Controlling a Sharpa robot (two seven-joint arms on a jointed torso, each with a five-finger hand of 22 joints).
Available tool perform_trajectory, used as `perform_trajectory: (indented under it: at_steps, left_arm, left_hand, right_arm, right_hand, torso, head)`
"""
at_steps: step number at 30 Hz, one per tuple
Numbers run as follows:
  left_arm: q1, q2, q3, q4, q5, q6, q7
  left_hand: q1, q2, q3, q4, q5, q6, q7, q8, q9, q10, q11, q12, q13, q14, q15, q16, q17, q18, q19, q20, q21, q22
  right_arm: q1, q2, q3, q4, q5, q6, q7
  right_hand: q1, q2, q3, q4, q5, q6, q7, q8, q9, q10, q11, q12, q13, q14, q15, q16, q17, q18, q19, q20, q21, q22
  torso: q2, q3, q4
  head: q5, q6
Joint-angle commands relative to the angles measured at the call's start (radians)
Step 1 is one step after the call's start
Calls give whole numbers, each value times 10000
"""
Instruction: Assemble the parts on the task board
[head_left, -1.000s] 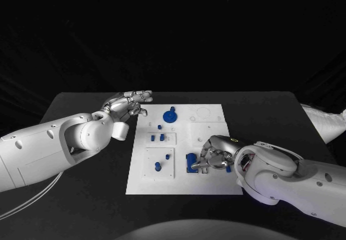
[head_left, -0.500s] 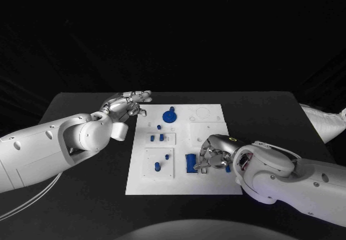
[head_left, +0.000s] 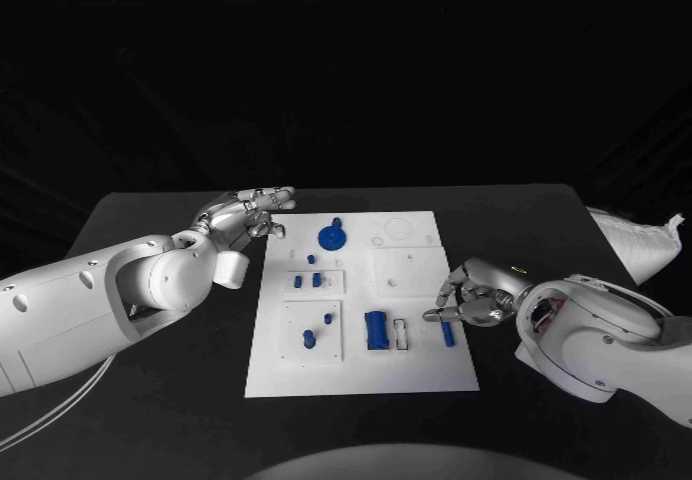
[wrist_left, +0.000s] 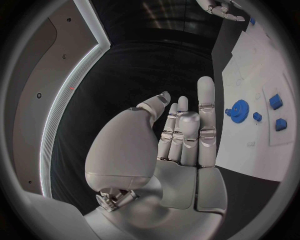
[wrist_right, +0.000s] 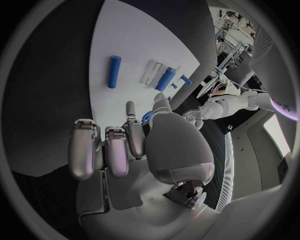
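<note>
Board (head_left: 418, 370) lay mid-table with blue parts on it: a gear (head_left: 335, 237) at the far end, a cylinder (head_left: 376, 329) and a rod (head_left: 447, 333) nearer. Since the earlier frame the right hand (head_left: 472, 298) had drawn back off the cylinder to the board's right edge, fingers loosely apart, holding nothing. The left hand (head_left: 242, 214) hovered open by the far-left corner.
</note>
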Motion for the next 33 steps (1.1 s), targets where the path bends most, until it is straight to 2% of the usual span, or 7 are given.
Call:
perform_trajectory:
  at_steps: [1,3,6,10,16,22,33]
  left_arm:
    - [4,-14,6,69,-29,114,41]
    - [4,-10,6,85,-29,145,42]
    - [4,-4,6,89,-29,175,46]
    - [3,-4,5,77,-29,207,61]
    - [2,-18,5,69,-29,214,71]
    - [-4,-28,3,59,-29,218,64]
    - [-8,-57,2,50,-29,217,60]
  left_hand:
    - [8,63,-59,1,-38,-73,-2,70,3,-77,4,52,14,-78,-11,27,-2,105,-9,35,-36,-16]
    - [8,63,-59,1,-38,-73,-2,70,3,-77,4,52,14,-78,-11,27,-2,105,-9,35,-36,-16]
    - [9,64,-59,0,-38,-73,-2,70,3,-77,4,53,14,-78,-11,27,-3,105,-9,35,-36,-16]
    - [57,102,-44,-20,-31,-61,-9,96,7,-89,-3,93,18,-84,-17,30,-20,107,-7,33,-38,-18]
    - [73,113,-38,-27,-29,-54,-12,106,9,-92,-6,106,19,-87,-19,29,-26,108,-7,31,-39,-19]
    - [80,113,-37,-32,-29,-58,-11,106,8,-97,-6,110,19,-86,-20,33,-22,108,-7,30,-39,-19]
    - [80,113,-37,-32,-29,-58,-11,106,8,-97,-6,110,19,-86,-20,33,-22,108,-7,30,-39,-19]
  right_arm:
    - [4,-126,-13,-78,-475,86,407]
    - [-8,-222,-20,-69,-1132,356,217]
    - [-25,-322,-33,-59,-1828,786,-3]
    - [-91,-356,-55,-97,-2301,1236,-154]
    - [-312,-157,-73,-232,-2505,1486,-224]
    - [-483,101,-77,-382,-2550,1573,-251]
    - [-591,413,-78,-601,-2610,1813,-274]
  right_hand:
    - [147,41,-51,-49,-88,-40,36,-80,-37,252,53,46,832,904,64,73,1921,-164,192,80,67,34]
    - [185,27,-85,-53,-30,43,27,-101,-55,268,49,77,856,910,67,91,1955,-176,211,89,112,100]
    - [267,24,-137,-28,964,267,-15,-138,-87,297,11,122,894,910,41,96,1966,-183,224,80,150,156]
    - [281,83,-155,23,1149,432,-56,-126,-76,321,-19,168,929,914,21,108,1988,-187,230,68,169,185]
    - [341,124,-210,56,825,546,-88,-185,-67,344,-49,193,957,915,-9,111,1995,-191,234,39,186,211]
    - [655,357,-94,-65,24,629,-81,-341,-81,361,-49,200,986,917,-13,115,2009,-195,232,27,196,234]
    - [1136,685,312,-336,-500,756,-108,-496,-106,383,-76,218,1021,924,-34,134,2046,-205,243,13,231,293]
  torso:
    - [13,-2,-59]
    - [14,12,-69]
    - [1,5,-72]
    - [5,-10,-60]
    - [16,-3,-24]
    - [17,-15,-32]
    - [21,-5,-47]
  head:
    - [-102,64]
    - [-134,56]
    - [-152,34]
    - [-182,40]
    - [-168,58]
    - [-148,27]
    - [-108,-18]
